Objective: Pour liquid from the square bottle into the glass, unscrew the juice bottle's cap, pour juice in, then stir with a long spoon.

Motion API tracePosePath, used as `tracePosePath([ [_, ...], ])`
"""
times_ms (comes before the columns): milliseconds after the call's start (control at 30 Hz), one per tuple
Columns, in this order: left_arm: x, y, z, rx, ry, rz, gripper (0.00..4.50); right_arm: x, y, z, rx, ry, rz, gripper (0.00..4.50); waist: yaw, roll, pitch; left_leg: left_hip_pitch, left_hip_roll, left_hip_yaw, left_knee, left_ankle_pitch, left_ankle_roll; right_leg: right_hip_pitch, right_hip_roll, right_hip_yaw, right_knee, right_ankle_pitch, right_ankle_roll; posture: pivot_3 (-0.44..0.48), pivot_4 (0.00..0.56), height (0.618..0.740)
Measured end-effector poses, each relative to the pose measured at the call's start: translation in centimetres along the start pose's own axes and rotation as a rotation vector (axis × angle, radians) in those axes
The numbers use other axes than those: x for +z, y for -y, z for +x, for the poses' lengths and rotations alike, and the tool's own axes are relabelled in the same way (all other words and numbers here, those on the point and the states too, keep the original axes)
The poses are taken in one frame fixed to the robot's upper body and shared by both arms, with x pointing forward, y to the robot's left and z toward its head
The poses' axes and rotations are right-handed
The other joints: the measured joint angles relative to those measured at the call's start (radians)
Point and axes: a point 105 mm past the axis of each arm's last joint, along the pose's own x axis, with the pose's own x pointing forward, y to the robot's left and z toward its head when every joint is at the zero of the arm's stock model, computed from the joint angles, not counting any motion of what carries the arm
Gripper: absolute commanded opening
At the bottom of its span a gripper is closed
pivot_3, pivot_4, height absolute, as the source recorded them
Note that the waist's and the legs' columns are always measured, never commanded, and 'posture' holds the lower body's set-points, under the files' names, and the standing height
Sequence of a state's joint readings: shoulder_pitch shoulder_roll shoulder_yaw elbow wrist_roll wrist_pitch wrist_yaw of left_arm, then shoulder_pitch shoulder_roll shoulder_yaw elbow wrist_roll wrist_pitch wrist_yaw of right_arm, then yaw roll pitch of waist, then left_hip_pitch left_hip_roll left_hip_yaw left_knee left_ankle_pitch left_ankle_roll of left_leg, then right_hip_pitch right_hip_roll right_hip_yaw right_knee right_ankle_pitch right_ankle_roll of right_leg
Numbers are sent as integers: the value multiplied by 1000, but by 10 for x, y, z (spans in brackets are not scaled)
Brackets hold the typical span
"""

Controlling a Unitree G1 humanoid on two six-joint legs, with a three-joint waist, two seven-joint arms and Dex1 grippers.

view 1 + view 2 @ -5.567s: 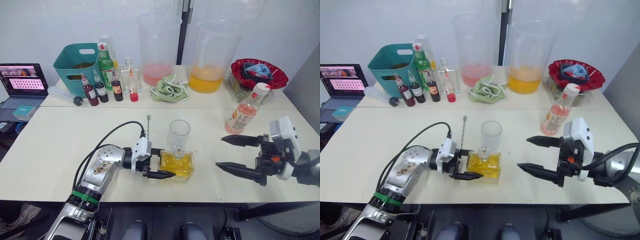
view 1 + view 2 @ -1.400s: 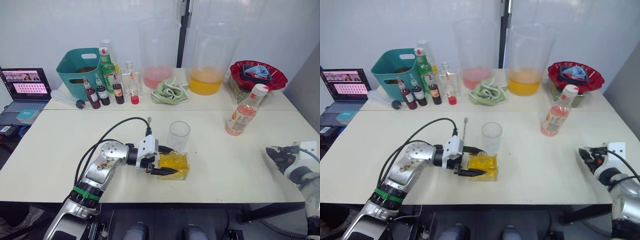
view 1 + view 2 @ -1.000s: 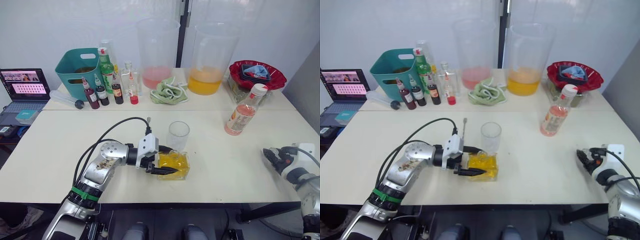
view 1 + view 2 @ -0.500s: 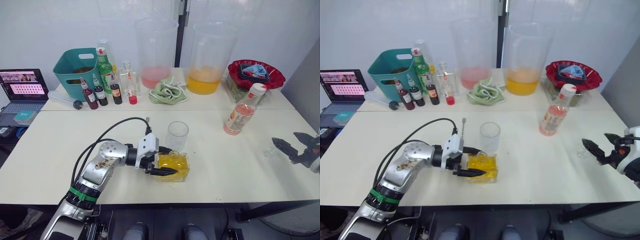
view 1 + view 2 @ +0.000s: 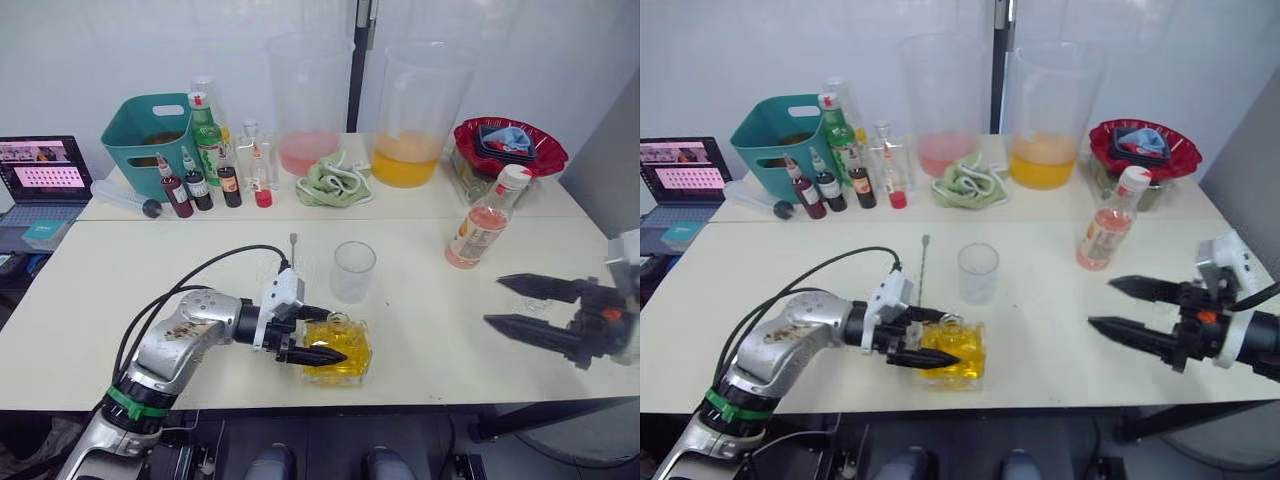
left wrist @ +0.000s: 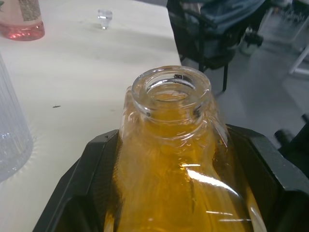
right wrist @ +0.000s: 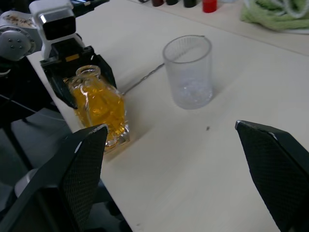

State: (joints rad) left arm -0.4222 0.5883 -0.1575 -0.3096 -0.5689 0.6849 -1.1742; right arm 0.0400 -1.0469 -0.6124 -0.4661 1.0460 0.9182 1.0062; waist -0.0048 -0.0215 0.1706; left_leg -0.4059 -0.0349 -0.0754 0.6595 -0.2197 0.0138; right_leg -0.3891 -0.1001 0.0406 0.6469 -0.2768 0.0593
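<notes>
**Open bottle in left grip — spill risk before the pour**

Left gripper (image 5: 318, 335), head view: two black fingers clamped on either side of the square clear glass bottle of amber liquid (image 5: 338, 350), which stands at the near edge of the cream tabletop (image 5: 430, 330). Just beyond it, apart from it, stands the ribbed clear tumbler glass (image 5: 353, 271), empty. Beside the tumbler lies the long thin metal spoon (image 5: 291, 256), flat on the table. To the right stands the plastic juice bottle of pink liquid with a white cap (image 5: 484, 229), cap on. Right gripper (image 5: 530, 306) — long black fingers spread wide, empty, near the right edge.

Left wrist view: bottle neck (image 6: 171, 94) thick, moulded, glossy, mouth unstoppered; the small clear stopper (image 6: 104, 16) sits well away on the table. Liquid stands high in the shoulder. Judgement: a quick tilt would likely slop before the mouth reaches the rim, and smooth faceted glass may slip between hard fingers.

Right wrist view: tumbler (image 7: 189, 71) thin-walled, fluted, light — a knock from the bottle neck could tip it. Bottle sits close to the table edge; a slip there could send it to the floor.
</notes>
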Motion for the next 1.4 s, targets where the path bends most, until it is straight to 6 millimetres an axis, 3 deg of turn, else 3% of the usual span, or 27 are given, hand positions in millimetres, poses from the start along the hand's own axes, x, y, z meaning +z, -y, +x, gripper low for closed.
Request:
tracePosePath([
  [233, 22, -7, -39, 179, -34, 14, 2775, -10, -4, 20, 77, -32, 33, 4473, 2, 0, 1, 0, -1, 0, 0, 0, 0, 0, 0, 0, 0, 0, 0, 0, 150, 740],
  [400, 35, -13, -59, 317, -26, 58, 2775, -3, -2, 37, 120, -19, -11, 4473, 2, -2, 2, 0, 0, 0, 0, 0, 0, -1, 0, 0, 0, 0, 0, 0, 150, 740],
  [633, 42, -61, -85, 746, -106, 224, 2775, -2, 4, 51, 134, -21, -36, 4473, 12, -5, 4, -2, -1, 0, 0, 0, 0, -2, 0, 0, 0, 0, 0, 0, 150, 740],
  [933, 50, -100, -68, 830, -188, 330, 2775, 8, 9, 58, 92, 13, -86, 4473, 17, -6, 4, -14, -3, 0, 1, 0, -1, -17, -2, 1, 6, 3, 0, 0, 150, 740],
  [1133, 62, -111, -34, 799, -137, 425, 2775, 8, 11, 54, 51, 26, -85, 4473, 18, -6, 5, -17, -6, 0, 2, 1, -1, -21, -5, 1, 11, 3, 0, 0, 150, 740],
  [1400, 69, -130, -7, 852, -120, 612, 2775, 3, 10, 46, -3, 20, -83, 4473, 17, -7, 5, -17, -8, 0, 3, 1, -2, -21, -5, 1, 12, 3, 0, 0, 150, 740],
])
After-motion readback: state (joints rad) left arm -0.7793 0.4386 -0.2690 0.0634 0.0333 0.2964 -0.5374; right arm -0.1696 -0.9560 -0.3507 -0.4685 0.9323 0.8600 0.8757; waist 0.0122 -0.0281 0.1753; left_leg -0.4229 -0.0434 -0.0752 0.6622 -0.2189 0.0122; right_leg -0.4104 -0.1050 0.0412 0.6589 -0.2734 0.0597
